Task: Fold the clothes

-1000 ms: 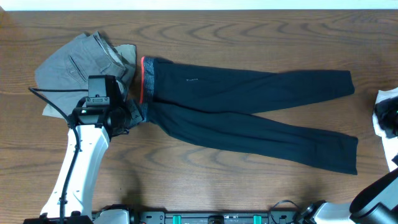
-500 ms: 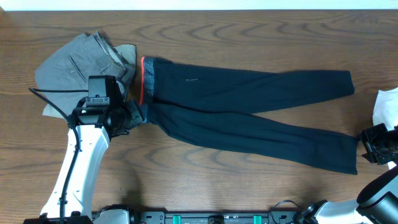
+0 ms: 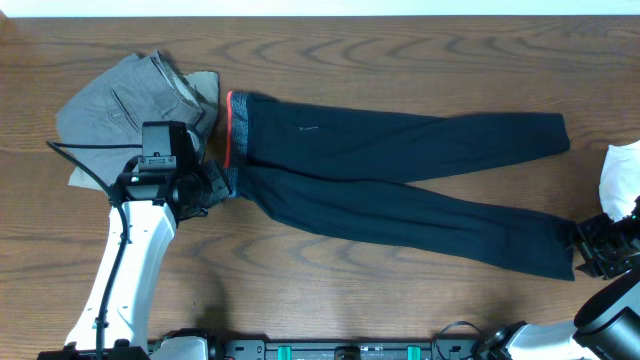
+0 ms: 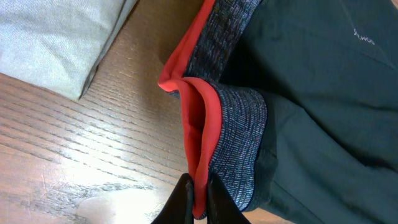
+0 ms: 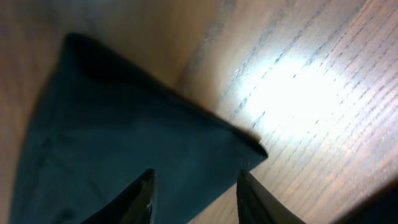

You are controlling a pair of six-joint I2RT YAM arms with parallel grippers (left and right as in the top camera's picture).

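The dark navy leggings (image 3: 400,175) lie spread across the table, waistband at the left, both legs running right. The heathered grey waistband with its red-coral edge (image 4: 205,112) fills the left wrist view. My left gripper (image 3: 215,180) is shut on the waistband's red edge (image 4: 199,193) at the near corner. My right gripper (image 3: 590,245) is open at the cuff end of the near leg. In the right wrist view its fingers (image 5: 194,186) straddle the dark cuff corner (image 5: 143,149).
Folded grey and khaki trousers (image 3: 130,100) lie at the far left beside the waistband, and show in the left wrist view (image 4: 56,37). A white cloth (image 3: 622,175) sits at the right table edge. Bare wood table (image 3: 330,290) lies in front.
My right arm has come in from the right edge and moved down and left to the near leg's cuff. The left arm and leggings have not moved.
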